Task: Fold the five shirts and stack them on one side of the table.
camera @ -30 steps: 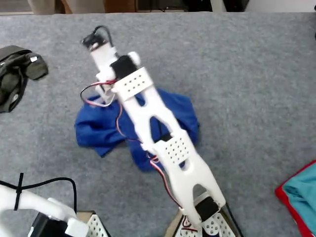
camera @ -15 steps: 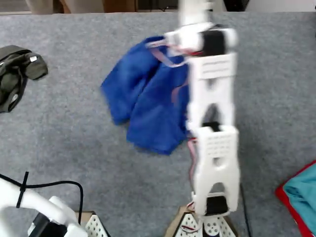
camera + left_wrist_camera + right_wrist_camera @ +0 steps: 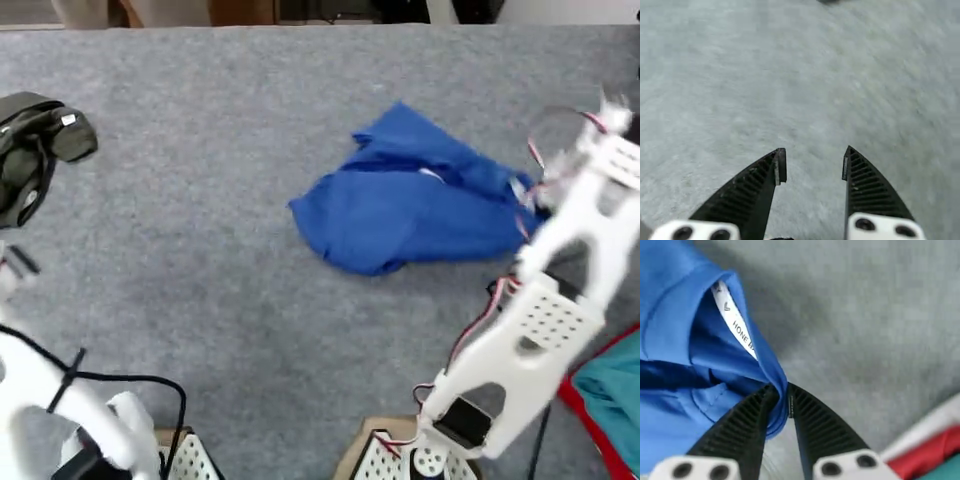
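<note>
the right gripper (image 3: 782, 395) is clamped on a fold of the blue shirt (image 3: 410, 205) near its collar (the neck label sits just beside the jaws). the shirt lies crumpled mid-way across the grey table (image 3: 200, 300). the left gripper (image 3: 812, 165) hangs over bare felt, fingers spread apart. a dark green shirt (image 3: 35, 150) lies at the table's far-left edge in the high view.

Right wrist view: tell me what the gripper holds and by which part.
The right gripper is shut on the blue shirt, pinching its fabric edge beside the white neck label. The left gripper is open, holding nothing.
</note>
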You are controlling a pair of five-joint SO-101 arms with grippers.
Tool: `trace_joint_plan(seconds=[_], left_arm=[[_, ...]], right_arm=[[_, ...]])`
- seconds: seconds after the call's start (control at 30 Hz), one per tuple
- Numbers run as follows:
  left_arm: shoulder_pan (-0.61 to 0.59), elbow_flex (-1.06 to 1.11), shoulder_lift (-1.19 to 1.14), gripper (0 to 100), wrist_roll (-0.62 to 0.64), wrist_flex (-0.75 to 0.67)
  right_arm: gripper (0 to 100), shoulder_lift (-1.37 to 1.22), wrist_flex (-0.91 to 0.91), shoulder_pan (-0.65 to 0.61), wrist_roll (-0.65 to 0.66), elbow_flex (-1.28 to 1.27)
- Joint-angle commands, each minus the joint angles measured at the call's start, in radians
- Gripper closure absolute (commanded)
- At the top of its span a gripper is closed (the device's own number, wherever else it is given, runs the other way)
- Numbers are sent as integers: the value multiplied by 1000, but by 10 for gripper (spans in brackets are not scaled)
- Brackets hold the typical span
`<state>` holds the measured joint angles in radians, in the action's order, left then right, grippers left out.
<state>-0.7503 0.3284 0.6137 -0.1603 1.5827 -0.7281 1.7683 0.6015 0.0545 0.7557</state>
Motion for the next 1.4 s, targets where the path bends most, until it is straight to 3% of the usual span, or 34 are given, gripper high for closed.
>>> trace_joint_plan(seconds=[0.0, 0.27, 0.37, 0.5, 0.67, 0.8, 0.97, 1.07, 1.37], left_arm=[[195, -44, 25, 807, 0, 31], [721, -187, 10, 804, 37, 21], [918, -192, -24, 802, 155, -94], [1068, -195, -163, 802, 284, -298], [1137, -275, -478, 802, 394, -365], [1157, -456, -713, 802, 483, -353], [1231, -761, -924, 803, 516, -190], [1246, -908, -1010, 803, 516, -91], [1145, -1089, -1125, 803, 517, 81]], right_arm=[[991, 102, 14, 124, 66, -142], [979, 104, 14, 277, 183, -263], [874, 105, 14, 286, 189, -263], [751, 120, 15, 282, 261, -262], [741, 202, 12, 237, 281, -226], [741, 214, -17, 85, 273, -130], [741, 122, -180, -156, 262, 1], [741, 39, -287, -266, 180, 111], [741, -357, -631, -375, 117, 433]])
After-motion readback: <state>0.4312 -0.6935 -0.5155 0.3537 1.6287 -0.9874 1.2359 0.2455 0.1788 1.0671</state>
